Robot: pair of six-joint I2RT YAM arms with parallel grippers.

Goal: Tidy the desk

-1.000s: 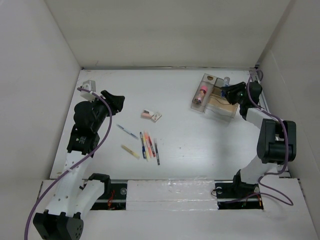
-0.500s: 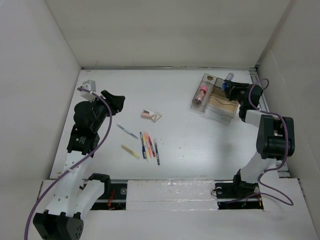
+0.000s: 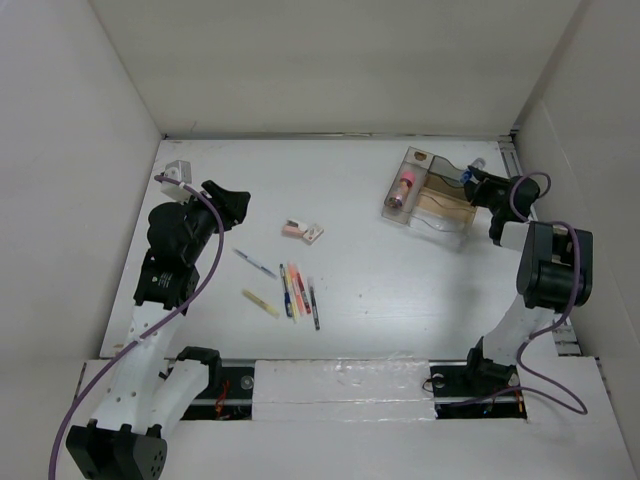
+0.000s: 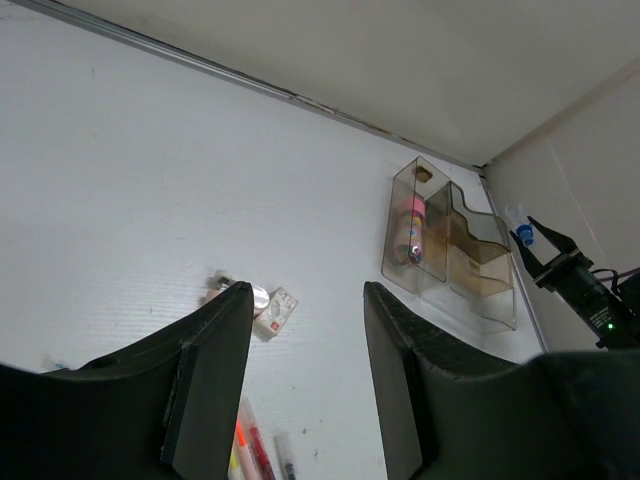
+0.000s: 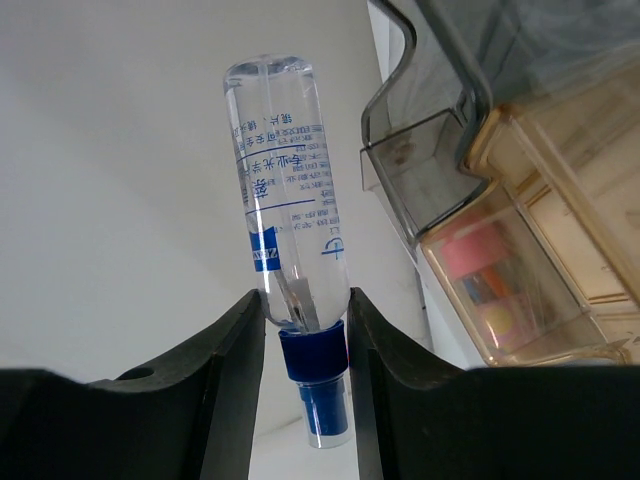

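Clear plastic with a blue cap: that is the bottle (image 5: 285,230) my right gripper (image 5: 303,320) pinches by the neck, just above the cap, with the body pointing away from my wrist. In the overhead view a second ago this gripper hung over the right-hand compartment of the clear tray (image 3: 430,195). Half a second later it was at the tray's right edge. Now it sits just beside the tray, in the upper right of the frame, near the metal rail. So the bottle has travelled out of the tray's outline rather than into it. I judge it is not yet stowed, and I may be repositioning to approach a compartment from another angle.

Nothing else has moved. The desk (image 3: 400,280) fills the middle of the overhead view. The pens (image 3: 295,293) lie loose at centre, with a small pink stapler and a small box above them. A pink tube (image 3: 404,188) lies in the tray's left compartment. My left gripper (image 4: 305,380) stays spread and empty at the left, so most of the sorting is undone.

The bottle's writing is several lines of blue Chinese characters, ruled lines and a solid blue block. Most of it is too small and curved for me to read, but the white letters on the block look like part of the brand name ZEISS.
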